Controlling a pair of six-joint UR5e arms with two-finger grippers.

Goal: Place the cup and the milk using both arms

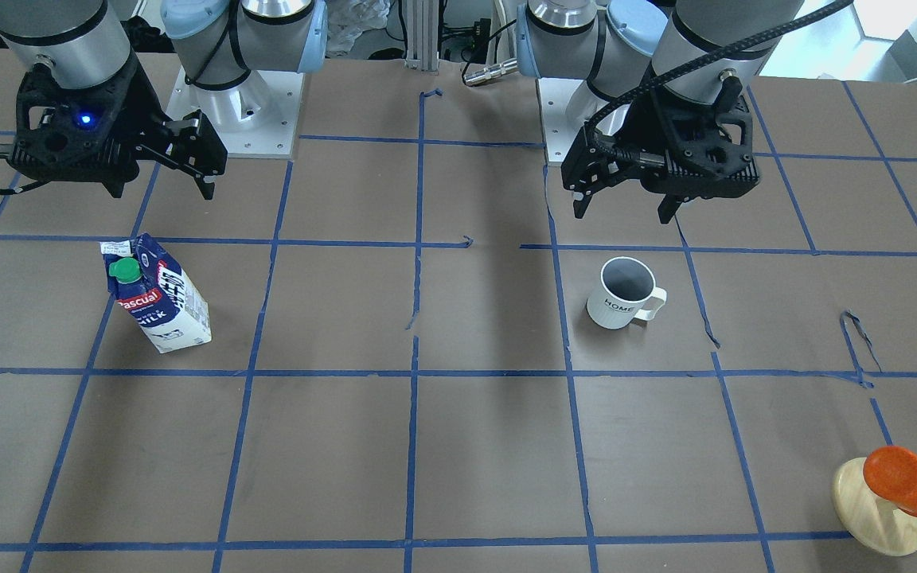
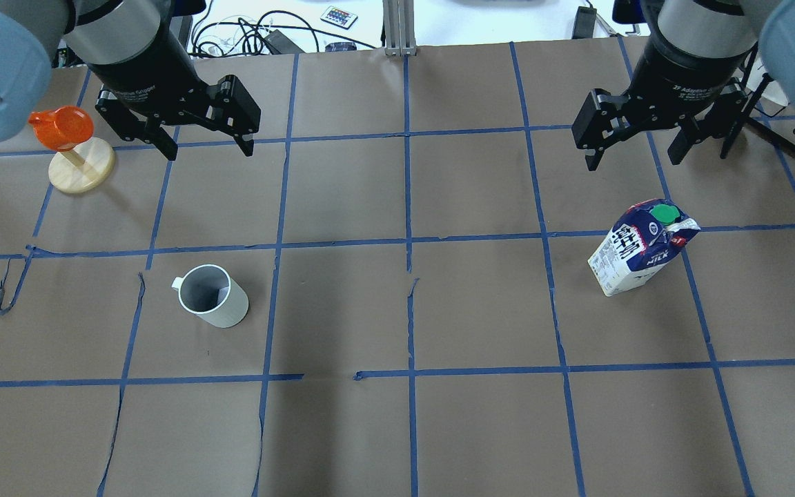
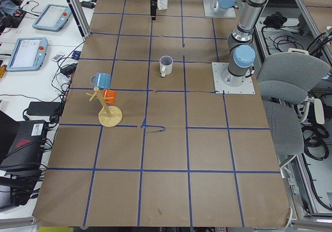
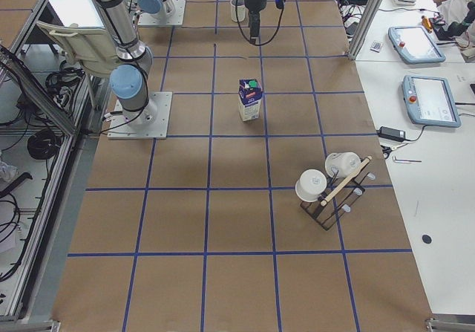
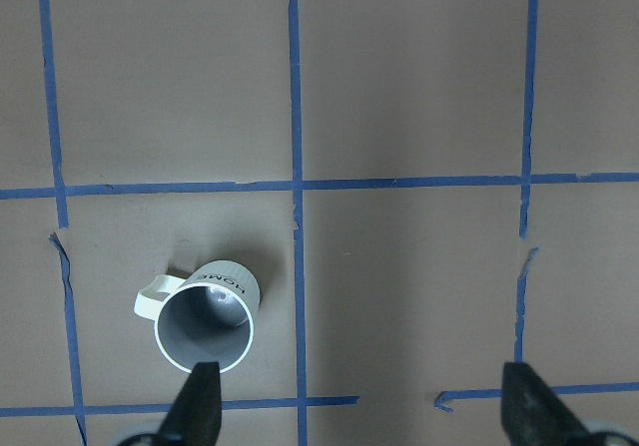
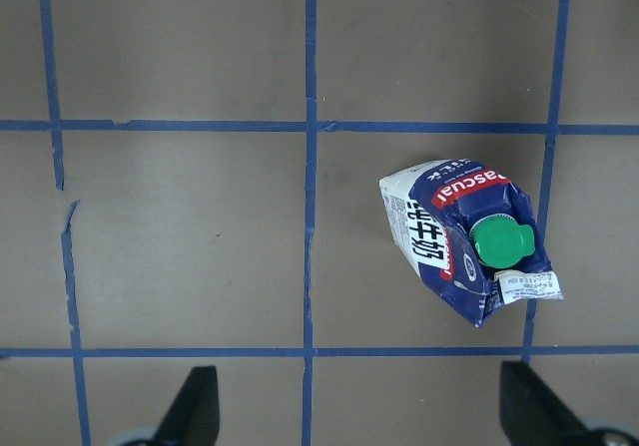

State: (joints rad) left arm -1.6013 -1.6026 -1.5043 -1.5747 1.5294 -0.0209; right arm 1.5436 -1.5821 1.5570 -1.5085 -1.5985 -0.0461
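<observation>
The cup (image 2: pixel 212 297) stands upright on the brown table, handle toward the robot's left; it also shows in the front view (image 1: pixel 622 294) and the left wrist view (image 5: pixel 205 318). My left gripper (image 2: pixel 209 148) hangs open and empty above and beyond it (image 1: pixel 622 211), its fingertips (image 5: pixel 205 401) at that wrist view's bottom edge. The milk (image 2: pixel 639 248) stands upright, green cap on top, also in the front view (image 1: pixel 160 294) and the right wrist view (image 6: pixel 464 236). My right gripper (image 2: pixel 632 160) is open and empty above and beyond the milk (image 1: pixel 164 187).
An orange mug on a round wooden stand (image 2: pixel 70 148) sits at the far left, well away from my left gripper. A rack with white cups (image 4: pixel 326 187) stands beyond the robot's right end. Blue tape lines grid the table (image 2: pixel 404 310).
</observation>
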